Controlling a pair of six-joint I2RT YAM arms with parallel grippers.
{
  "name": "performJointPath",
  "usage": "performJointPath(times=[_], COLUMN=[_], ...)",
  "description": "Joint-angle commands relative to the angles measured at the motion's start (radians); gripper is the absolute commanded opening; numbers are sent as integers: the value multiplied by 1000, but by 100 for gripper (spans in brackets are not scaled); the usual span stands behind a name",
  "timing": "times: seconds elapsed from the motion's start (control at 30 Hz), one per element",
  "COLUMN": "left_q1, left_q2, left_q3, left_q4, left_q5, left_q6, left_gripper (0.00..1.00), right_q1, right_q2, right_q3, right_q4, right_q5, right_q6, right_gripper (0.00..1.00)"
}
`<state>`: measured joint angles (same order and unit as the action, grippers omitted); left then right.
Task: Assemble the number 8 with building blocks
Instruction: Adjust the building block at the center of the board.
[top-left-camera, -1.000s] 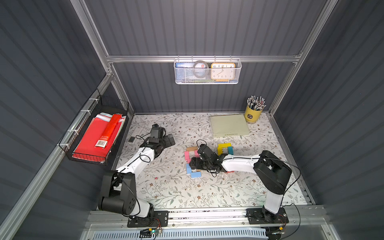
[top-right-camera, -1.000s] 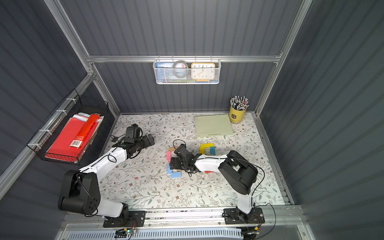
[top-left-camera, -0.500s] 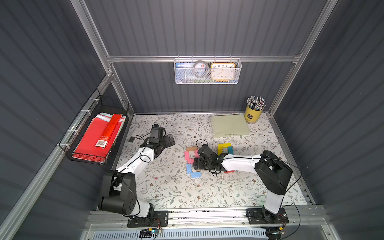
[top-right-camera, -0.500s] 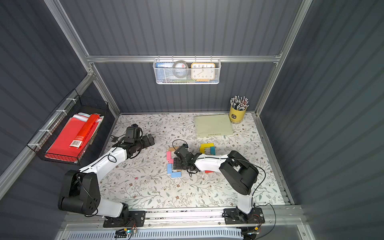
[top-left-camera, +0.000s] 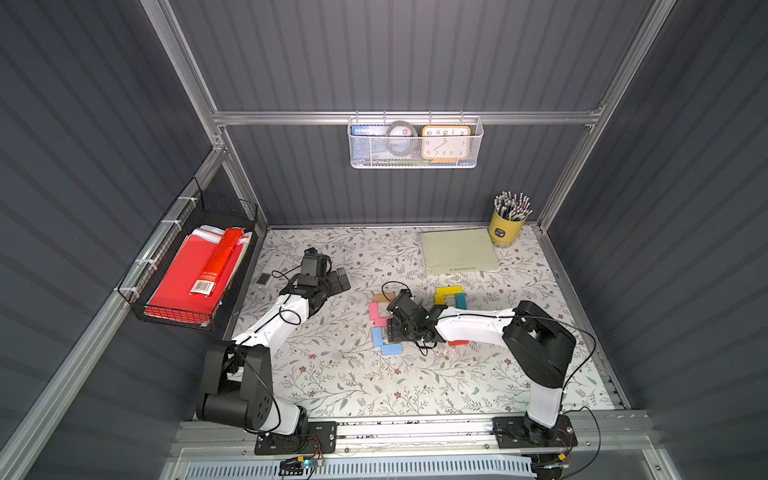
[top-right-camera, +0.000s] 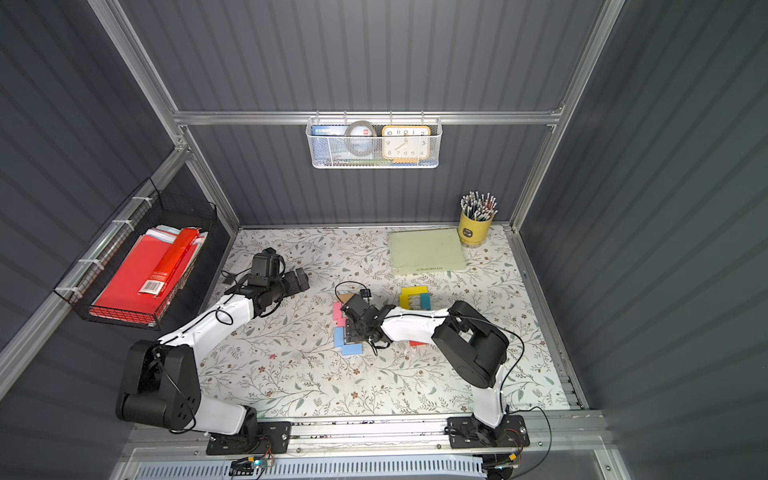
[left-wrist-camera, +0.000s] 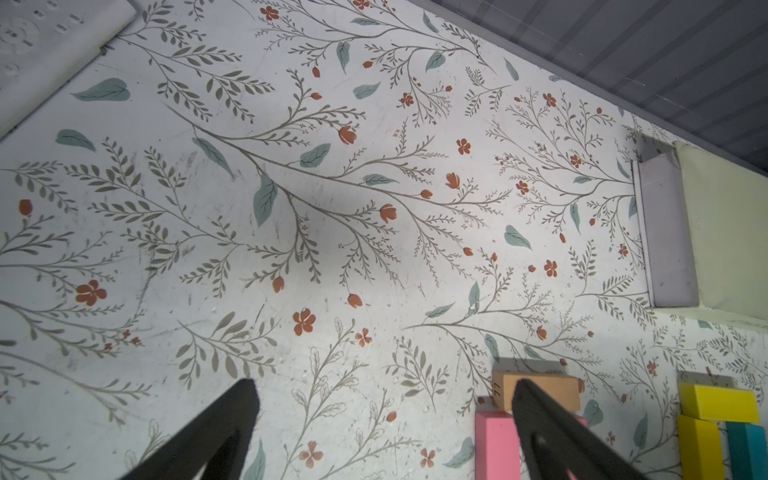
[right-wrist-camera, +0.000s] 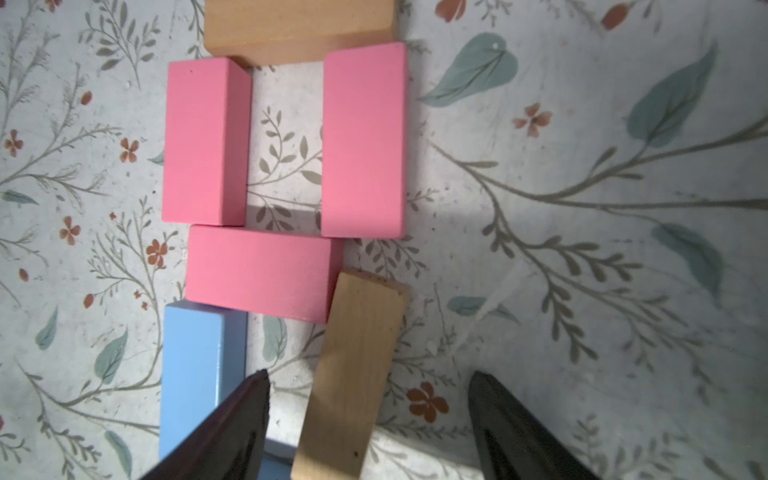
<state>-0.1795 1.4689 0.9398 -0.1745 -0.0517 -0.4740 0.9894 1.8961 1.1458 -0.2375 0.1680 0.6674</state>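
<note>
The 8 (top-left-camera: 380, 322) lies just 9 o'clock of the table (top-left-camera: 353, 386) centre. Its upper loop looks closed, with a tan cap (right-wrist-camera: 291, 29) at 12 o'clock and pink blocks (right-wrist-camera: 257, 274) for both sides and the crossbar. Below, a blue side (right-wrist-camera: 191, 374) stands at 9 o'clock and a blue foot (top-left-camera: 392, 349) at 6. The 3 o'clock side is a tan block (right-wrist-camera: 353, 374) lying skewed, its top end against the crossbar's corner.

You seem to be seating that last side. Your right jaws straddle it, parted, and are clear of it on at least one flank. Next, I'd judge, you should square it parallel to the blue side and down to the foot without nudging the pinks. Your left jaws are spread wide over bare table at 10 o'clock, holding nothing.
</note>
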Motion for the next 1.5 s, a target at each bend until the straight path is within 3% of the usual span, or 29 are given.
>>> performJointPath(times=[0.0,1.0,1.27,1.47], left_q1=[6,6,6,5], left_q2=[11,20,-1,-83], left_q3=[-15,-15,-16,-11], left_q4=[-12,-11,1,78], left_q5=[4,4,2,-79], left_q6=[18,18,24,30], left_gripper=[99,99,100,99], right_q1=[11,28,26,-12], right_q2=[21,11,-154,-340], right_q3=[15,28,-6,-108], right_q4=[-73,-105,-24,82], right_q5=[51,78,121,189], right_q6=[-26,-115,-126,-216], right_gripper=[80,79,87,90])
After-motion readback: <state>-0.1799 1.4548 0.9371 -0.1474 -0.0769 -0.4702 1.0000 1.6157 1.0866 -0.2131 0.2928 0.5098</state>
